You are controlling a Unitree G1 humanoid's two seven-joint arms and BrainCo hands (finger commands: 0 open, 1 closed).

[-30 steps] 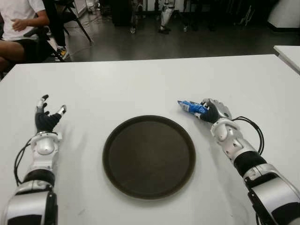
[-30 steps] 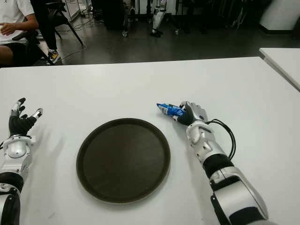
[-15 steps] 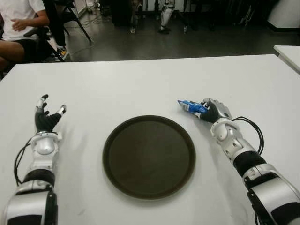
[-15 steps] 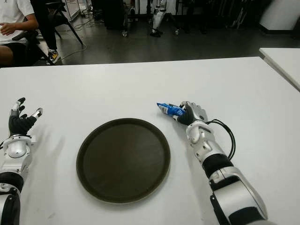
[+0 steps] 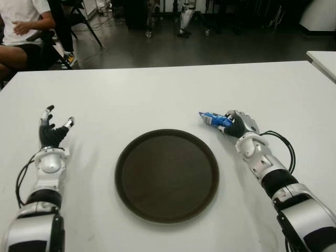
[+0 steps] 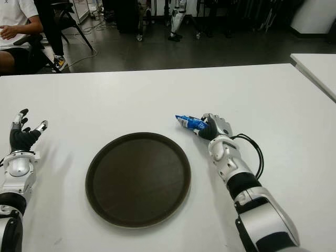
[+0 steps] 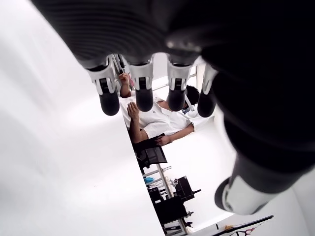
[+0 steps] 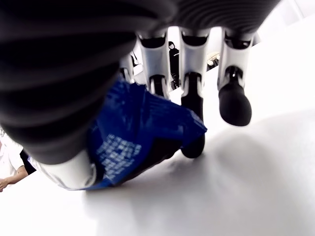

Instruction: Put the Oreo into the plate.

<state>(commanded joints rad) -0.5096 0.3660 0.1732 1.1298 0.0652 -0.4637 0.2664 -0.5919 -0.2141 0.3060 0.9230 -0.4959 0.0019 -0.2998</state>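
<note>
The right hand (image 5: 239, 124) is curling its fingers (image 8: 193, 93) around the blue Oreo pack (image 5: 213, 119), just beyond the plate's (image 5: 167, 175) far right rim. The left hand (image 5: 51, 132) is idling with fingers spread, holding nothing, left of the plate.

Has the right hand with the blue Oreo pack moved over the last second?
No. The right hand stays shut on the Oreo pack, at the same spot just beyond the plate rim on the robot's right.
</note>
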